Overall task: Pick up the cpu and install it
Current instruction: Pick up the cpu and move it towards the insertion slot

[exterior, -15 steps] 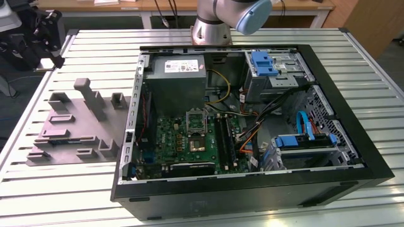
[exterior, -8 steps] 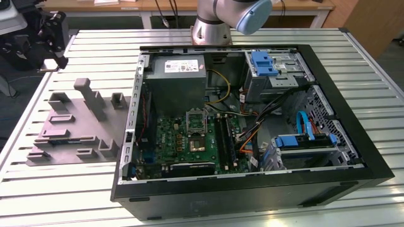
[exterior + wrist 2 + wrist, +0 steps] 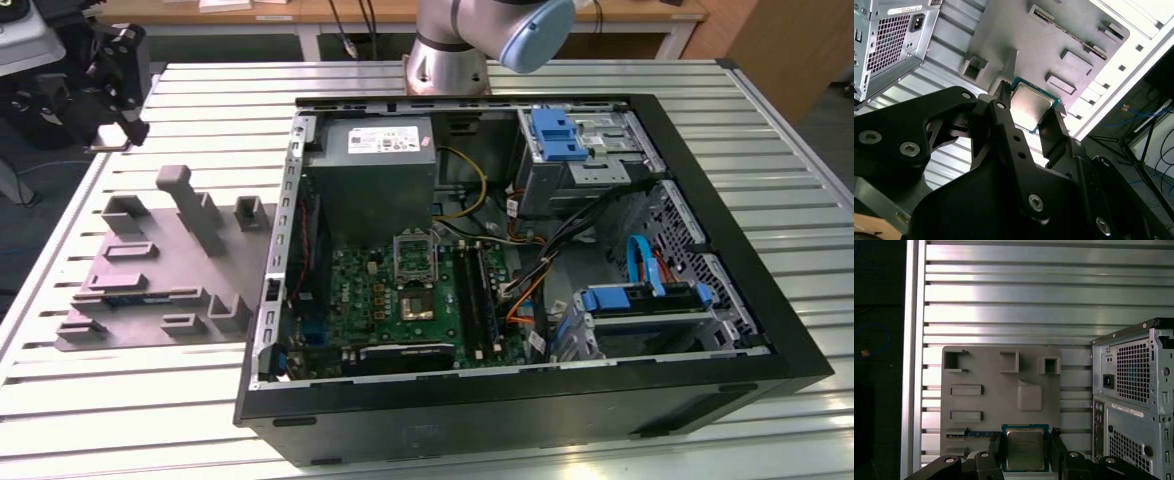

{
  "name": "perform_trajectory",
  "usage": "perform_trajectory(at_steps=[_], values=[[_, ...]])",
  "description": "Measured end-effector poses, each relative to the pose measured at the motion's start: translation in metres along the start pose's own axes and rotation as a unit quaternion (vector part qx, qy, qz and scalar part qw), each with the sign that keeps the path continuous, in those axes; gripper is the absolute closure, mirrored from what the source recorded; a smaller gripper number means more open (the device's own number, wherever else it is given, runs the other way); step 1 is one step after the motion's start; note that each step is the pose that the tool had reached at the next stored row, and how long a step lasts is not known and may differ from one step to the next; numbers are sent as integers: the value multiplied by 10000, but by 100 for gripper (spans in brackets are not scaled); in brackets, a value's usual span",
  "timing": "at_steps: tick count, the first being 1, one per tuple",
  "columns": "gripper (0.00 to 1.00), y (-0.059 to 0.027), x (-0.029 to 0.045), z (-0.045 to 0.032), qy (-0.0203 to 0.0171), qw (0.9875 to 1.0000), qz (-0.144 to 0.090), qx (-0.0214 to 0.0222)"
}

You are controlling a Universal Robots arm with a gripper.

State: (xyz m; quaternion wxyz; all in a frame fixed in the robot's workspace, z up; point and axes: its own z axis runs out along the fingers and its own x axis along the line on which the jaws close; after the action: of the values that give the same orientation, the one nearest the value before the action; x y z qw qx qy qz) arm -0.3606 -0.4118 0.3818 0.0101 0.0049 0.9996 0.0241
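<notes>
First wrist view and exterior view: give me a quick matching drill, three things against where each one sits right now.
Things:
1. small square silvery-topped cpu
2. grey moulded plastic tray
3. big grey metal box with white label

Places:
A. inside the open black computer case
B. clamped in the black tool
C. flat on the slatted metal table

Pairs: 1-B, 2-C, 3-A.

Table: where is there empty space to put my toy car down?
Bare table slats lie at the exterior view's lower left, past the grey tray, and at the exterior view's right, beside the computer case. Inside the case it is crowded with cables and a green board.
</notes>
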Motion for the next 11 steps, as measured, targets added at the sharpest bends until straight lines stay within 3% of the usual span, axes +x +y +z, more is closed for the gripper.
perform_trajectory(at_steps=[11], values=[[53,0,-23,1,0,10000,-1,0]])
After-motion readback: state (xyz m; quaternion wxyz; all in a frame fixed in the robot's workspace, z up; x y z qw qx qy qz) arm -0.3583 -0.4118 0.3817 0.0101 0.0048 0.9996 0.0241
